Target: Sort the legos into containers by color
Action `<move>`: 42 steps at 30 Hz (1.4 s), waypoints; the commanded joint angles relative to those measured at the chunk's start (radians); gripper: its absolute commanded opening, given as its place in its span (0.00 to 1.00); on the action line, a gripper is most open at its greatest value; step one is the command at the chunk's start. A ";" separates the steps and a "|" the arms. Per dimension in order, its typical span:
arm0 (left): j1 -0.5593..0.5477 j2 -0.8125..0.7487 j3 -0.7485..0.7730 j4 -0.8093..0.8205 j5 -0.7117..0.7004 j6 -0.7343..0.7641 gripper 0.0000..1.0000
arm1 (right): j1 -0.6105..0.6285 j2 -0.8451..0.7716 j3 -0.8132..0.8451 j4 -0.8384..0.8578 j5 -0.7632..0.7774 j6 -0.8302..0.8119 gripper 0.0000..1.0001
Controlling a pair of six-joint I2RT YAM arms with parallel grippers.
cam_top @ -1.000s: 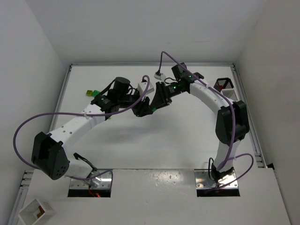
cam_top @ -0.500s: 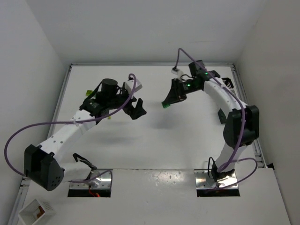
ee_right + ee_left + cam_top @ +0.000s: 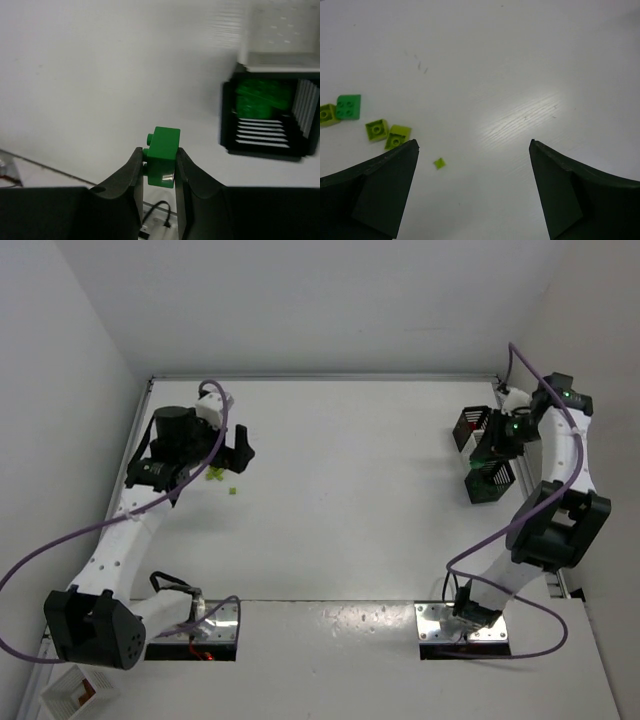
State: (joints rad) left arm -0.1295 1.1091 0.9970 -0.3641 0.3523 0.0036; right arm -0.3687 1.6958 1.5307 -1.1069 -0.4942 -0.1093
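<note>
Legos (image 3: pixel 214 476) lie loose on the white table (image 3: pixel 340 520) at about nine o'clock in the top view, just beside the left gripper (image 3: pixel 236 450). From the left wrist, a bright green brick (image 3: pixel 348 106) sits at nine o'clock of the frame, next to an edge-cut lime brick (image 3: pixel 326 114). A lime pair (image 3: pixel 376 129) rests side by side toward eight o'clock. A tiny lime chip (image 3: pixel 439 163) lies apart at seven o'clock, just beside one fingertip (image 3: pixel 410 150). That gripper's jaws are released wide, with only that chip and bare table between them.

At about three o'clock in the top view stand two black containers (image 3: pixel 490 483), the farther one (image 3: pixel 470 427) showing red inside. The right gripper (image 3: pixel 486 452) hangs between them in that view. From the right wrist, its fingers (image 3: pixel 131 175) are clenched on a green lego (image 3: pixel 164 147), whose studs point to nine o'clock. A slatted bin (image 3: pixel 227 117) at two o'clock from it holds green pieces (image 3: pixel 257 95). The held brick is apart from that bin. A pale shape at one o'clock is too blurred to tell.
</note>
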 commanded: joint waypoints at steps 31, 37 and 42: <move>0.225 0.122 0.038 -0.053 -0.016 0.058 0.99 | -0.085 0.016 -0.029 0.203 0.292 -0.055 0.45; 0.225 0.227 0.162 -0.053 -0.105 -0.011 0.94 | -0.062 -0.051 -0.030 0.157 0.182 -0.018 0.45; 0.173 0.362 0.229 -0.027 -0.171 -0.042 0.88 | -0.052 -0.113 -0.095 0.168 0.056 0.028 0.45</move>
State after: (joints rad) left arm 0.0704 1.4136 1.1717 -0.4187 0.2447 0.0040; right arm -0.4309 1.6554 1.4616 -0.9474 -0.3332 -0.1204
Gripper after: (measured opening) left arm 0.888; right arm 0.448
